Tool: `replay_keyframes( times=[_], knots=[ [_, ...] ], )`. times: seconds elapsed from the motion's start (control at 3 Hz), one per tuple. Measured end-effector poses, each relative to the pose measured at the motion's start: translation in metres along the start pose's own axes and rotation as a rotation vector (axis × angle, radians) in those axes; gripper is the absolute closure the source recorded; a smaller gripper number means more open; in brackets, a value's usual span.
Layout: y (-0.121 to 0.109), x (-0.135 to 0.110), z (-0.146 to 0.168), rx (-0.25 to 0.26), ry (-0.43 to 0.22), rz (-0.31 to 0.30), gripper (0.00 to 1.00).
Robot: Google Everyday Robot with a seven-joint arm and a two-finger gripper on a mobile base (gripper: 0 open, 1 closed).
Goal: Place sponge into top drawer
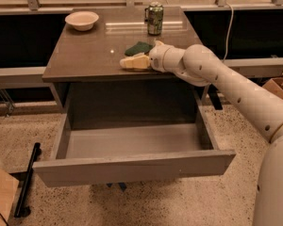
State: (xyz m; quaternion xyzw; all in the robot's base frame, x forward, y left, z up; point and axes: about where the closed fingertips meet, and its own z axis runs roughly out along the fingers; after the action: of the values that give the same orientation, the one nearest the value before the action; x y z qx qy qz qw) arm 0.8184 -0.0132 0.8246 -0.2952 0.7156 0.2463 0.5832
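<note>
One small sponge (pixel 137 47) with its dark green scouring side showing lies on the grey-brown cabinet top (pixel 80 55), near the front edge. The single cream-coloured gripper (pixel 128 62) rests low on that top, right against the sponge's near side; it is spread wide open, not clasping the sponge. Below, the one wide, shallow grey-brown top drawer (pixel 132 166) stands pulled out, while one pale round bowl (pixel 81 20) and one green drink can (pixel 154 19) stand well apart at the back of the top.
</note>
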Motion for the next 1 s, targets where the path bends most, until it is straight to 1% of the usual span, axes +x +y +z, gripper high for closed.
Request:
replay_keyframes(
  times=[0.33,0.67,1.0],
  knots=[
    [0.000,0.000,0.000,0.000,0.000,0.000,0.00],
    [0.004,-0.017,-0.017,0.024,0.037,-0.068,0.00],
    [0.010,-0.040,-0.033,0.047,0.071,-0.151,0.00]
  ],
)
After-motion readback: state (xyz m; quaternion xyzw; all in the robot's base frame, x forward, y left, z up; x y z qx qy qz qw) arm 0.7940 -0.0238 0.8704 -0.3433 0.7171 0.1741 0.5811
